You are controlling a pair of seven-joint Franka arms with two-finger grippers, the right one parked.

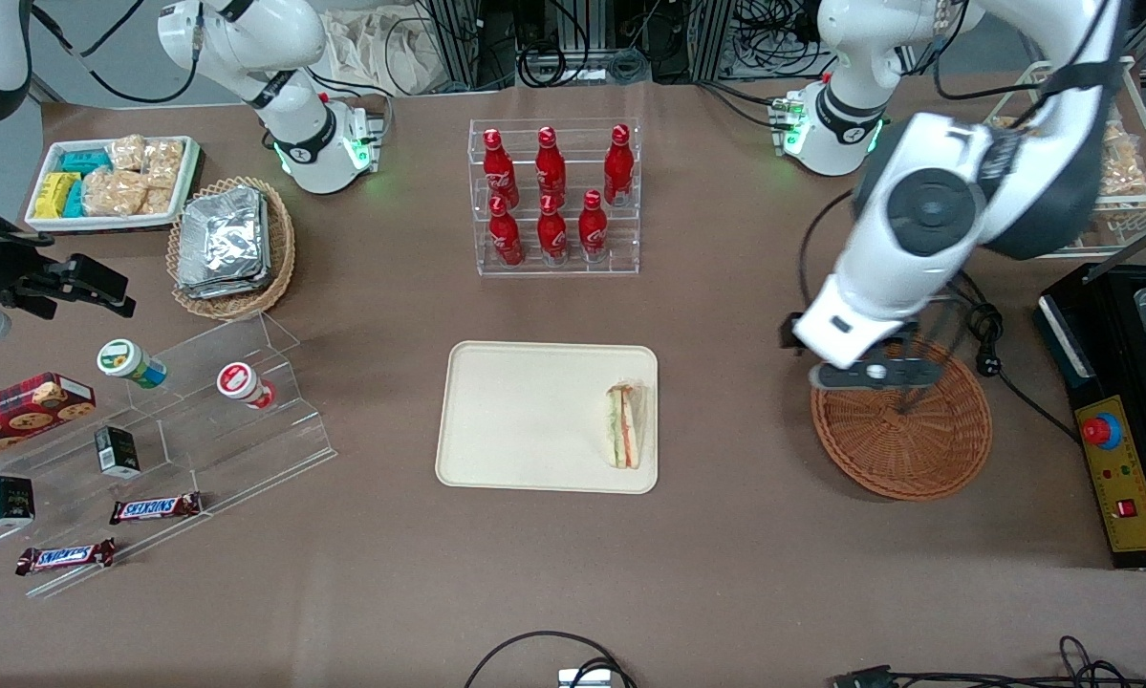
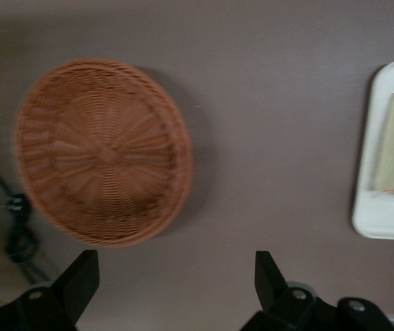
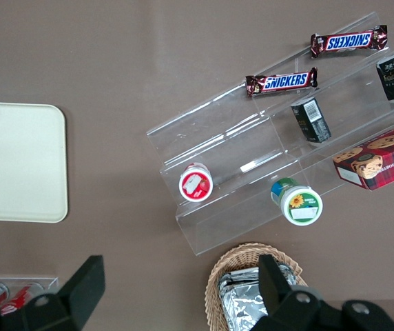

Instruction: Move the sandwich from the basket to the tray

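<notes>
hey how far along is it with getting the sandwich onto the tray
It looks essentially done. The sandwich lies on the tray, near its edge toward the working arm. The basket is empty. The gripper is open, holds nothing, and hangs above the table beside the basket. Nothing appears left except perhaps parking the arm.

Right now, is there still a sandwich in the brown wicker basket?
No, the basket holds nothing; the sandwich lies on the tray, and the open pincer hovers above the table beside the basket.

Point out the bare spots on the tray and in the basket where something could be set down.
The tray is bare except for the sandwich, which lies along its edge toward the working arm. The basket holds nothing. The end effector hangs open above the basket's rim farther from the front camera, crowding that part.
</notes>
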